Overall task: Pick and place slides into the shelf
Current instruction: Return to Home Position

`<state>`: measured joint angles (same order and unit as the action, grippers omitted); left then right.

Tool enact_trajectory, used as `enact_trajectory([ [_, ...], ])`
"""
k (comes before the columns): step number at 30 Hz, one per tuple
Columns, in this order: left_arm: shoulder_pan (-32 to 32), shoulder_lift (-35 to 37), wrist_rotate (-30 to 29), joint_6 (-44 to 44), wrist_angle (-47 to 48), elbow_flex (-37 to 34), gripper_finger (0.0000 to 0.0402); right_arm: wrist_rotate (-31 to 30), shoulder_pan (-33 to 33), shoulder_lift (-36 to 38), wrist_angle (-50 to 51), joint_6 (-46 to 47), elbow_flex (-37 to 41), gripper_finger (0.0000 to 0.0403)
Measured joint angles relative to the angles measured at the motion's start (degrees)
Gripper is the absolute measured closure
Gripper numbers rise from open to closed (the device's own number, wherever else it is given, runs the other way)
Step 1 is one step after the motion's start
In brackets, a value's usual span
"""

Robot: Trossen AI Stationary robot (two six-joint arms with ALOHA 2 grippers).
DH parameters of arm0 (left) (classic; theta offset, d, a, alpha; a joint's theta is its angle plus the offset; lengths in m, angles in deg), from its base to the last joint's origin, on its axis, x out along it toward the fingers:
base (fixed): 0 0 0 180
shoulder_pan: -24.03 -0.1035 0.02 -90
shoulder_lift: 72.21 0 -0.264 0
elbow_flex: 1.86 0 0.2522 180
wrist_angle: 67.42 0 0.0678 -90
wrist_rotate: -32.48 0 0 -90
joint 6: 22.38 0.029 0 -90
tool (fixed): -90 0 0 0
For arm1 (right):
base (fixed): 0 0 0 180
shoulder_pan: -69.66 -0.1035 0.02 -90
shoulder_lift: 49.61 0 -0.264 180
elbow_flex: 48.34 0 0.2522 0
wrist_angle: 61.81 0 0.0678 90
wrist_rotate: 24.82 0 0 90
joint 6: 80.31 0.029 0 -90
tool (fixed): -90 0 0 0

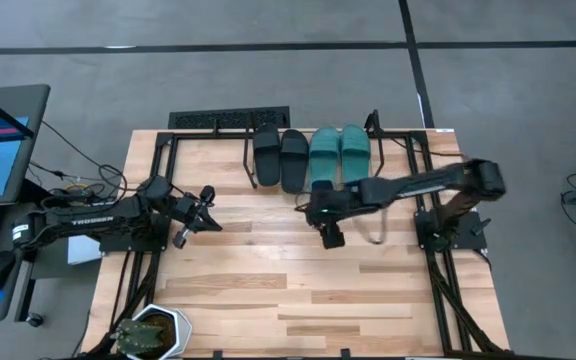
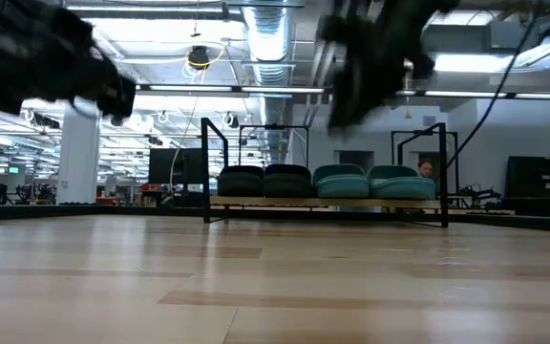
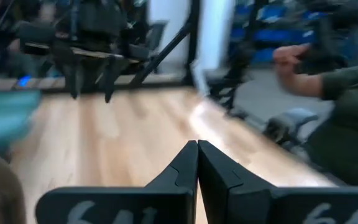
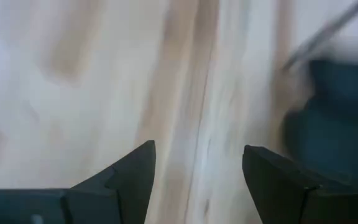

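Blur first: in the low view both arms are only dark smears along the top, so you get no finger detail there. The right wrist view is smeared too, and a dark teal shape at its edge is cut off, so I can't tell what it is. In the high view the right arm crosses the near end of the inner teal slide.

All four slides sit on the shelf (image 2: 205, 170) at the table's (image 1: 268, 300) far edge: black slides (image 1: 281, 157) on the left, teal slides (image 1: 340, 152) on the right, packed side by side and touching. Their long axes are parallel and run from the near to the far side of the table. The low view shows only their rounded ends, so you can't tell toe from heel.

The right gripper (image 4: 199, 149) is just in front of the teal pair, over bare wood. Its fingers are partly open with nothing between them. The left gripper (image 3: 197, 149) is over the table's left part, well apart from the shelf. Its fingers are pressed together and hold nothing.

A person's hand (image 3: 291, 56) and green sleeve show beyond the table in the left wrist view.
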<state>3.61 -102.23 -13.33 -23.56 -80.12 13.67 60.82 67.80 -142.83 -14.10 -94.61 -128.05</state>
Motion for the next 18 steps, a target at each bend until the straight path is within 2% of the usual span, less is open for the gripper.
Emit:
enact_trajectory([
  [4, -0.22, 0.13, 8.16, -1.82, -2.09, 3.01, 0.0401, 0.81, -3.01, 12.36, -5.09, -0.77, -0.74, 0.0177],
  [7, -0.61, 0.06, 13.55, -2.59, -1.86, 4.22, 0.0401, 6.35, -3.24, 22.80, -11.68, -0.74, 0.92, 0.0177],
  [9, -0.63, 0.11, 14.33, -2.42, -1.23, 4.23, 0.0401, 10.84, -2.87, 29.28, -16.04, -0.74, 3.26, 0.0177],
  [11, -0.63, 0.03, 14.40, -0.52, 0.93, 4.25, 0.0401, 13.59, -2.87, 35.30, -21.23, -0.50, 7.17, 0.0177],
  [14, -0.61, 0.04, 13.82, 2.39, 0.79, 2.83, 0.0401, 14.25, -2.68, 43.51, -27.75, 1.34, 15.20, 0.0177],
  [18, -0.59, 0.04, 14.19, 2.31, -6.29, -1.08, 0.0401, 14.71, -1.23, 52.34, -37.15, 5.11, 28.11, 0.0177],
])
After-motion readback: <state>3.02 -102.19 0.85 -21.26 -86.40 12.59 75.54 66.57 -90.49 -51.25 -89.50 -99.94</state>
